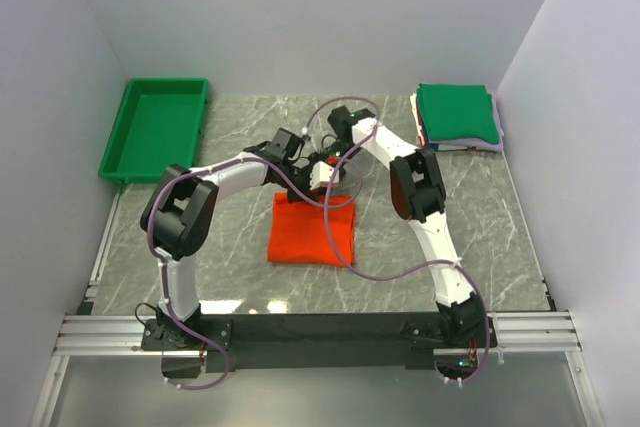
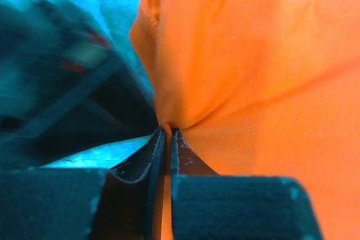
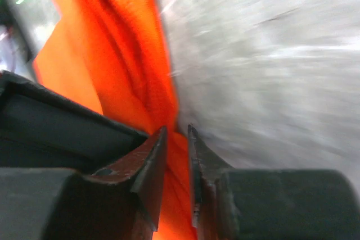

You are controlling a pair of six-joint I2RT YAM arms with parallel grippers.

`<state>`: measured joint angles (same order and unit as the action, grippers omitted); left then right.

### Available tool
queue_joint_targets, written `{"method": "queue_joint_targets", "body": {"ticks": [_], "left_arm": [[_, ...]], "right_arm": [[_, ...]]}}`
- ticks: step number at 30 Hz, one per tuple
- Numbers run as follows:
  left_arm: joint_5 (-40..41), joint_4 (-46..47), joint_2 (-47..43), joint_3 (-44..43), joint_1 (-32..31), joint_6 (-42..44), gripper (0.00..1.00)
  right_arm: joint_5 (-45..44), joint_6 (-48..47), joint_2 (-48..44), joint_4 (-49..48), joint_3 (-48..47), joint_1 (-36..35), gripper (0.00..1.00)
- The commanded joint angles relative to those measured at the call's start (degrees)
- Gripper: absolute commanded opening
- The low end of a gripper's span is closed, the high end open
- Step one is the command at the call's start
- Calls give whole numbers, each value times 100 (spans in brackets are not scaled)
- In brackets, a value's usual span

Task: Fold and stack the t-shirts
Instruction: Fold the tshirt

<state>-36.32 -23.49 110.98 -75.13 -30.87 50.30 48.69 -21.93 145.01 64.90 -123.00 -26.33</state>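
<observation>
Pinching far edge of bright orange-red cloth t-shirt [image 1: 312, 230], half folded on grey marbled table [image 1: 480, 227]: left gripper [image 2: 169, 133] clamped on hem, right gripper [image 3: 177, 133] slightly open, releasing fold. Best to move both evenly, edge taut, corners aligned.

Your left arm [image 1: 240, 175]: white shell links, black joint housings. Your right arm [image 1: 440, 237]: same white-and-black build. Thin purplish cable [image 1: 392, 278] loops along each. Your left gripper [image 2: 169, 132]: dark wedge fingers [image 2: 140, 164], scuffed inner faces, black blocky mounts. Your right gripper [image 3: 177, 129]: same dark tapered fingers.
</observation>
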Motion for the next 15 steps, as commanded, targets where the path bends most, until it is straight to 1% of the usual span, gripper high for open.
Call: {"method": "queue_joint_targets", "body": {"ticks": [1,3,4,5,6,8,9,10,11,12,13,14,15], "left_arm": [[274,318,169,-195,29,41,12],[335,371,231,-256,64,6,14],[362,371,283,-343,81,14,18],[406,388,301,-388,99,-20,26],[467,476,310,-475,134,-90,30],[564,529,223,-581,239,-380,37],[573,564,162,-651,301,-555,39],[573,617,74,-774,371,-766,41],[495,539,-127,-862,537,-1203,44],[424,468,-234,-950,617,-1442,45],[363,407,-365,-1038,713,-1740,45],[162,363,-662,-1038,810,-2344,47],[47,319,-822,-1012,976,-2628,48]], "right_arm": [[-965,400,10,-513,-742,443,35],[-1386,453,-78,-645,-979,628,39],[-1484,444,-191,-715,-1032,811,41],[-1598,401,-271,-768,-1042,883,42],[-1817,409,-385,-856,-937,962,42],[-1767,523,-832,-1163,-718,1225,43],[-1705,610,-1034,-1303,-360,1305,43],[-1452,672,-1454,-1427,-147,1384,42],[-1276,812,-1676,-1628,63,1498,41],[-1126,874,-1887,-1674,466,1516,41],[-950,927,-2272,-1691,653,1543,40],[-522,997,-2458,-1639,837,1543,38],[-318,1068,-2625,-1621,1274,1508,37]]}}
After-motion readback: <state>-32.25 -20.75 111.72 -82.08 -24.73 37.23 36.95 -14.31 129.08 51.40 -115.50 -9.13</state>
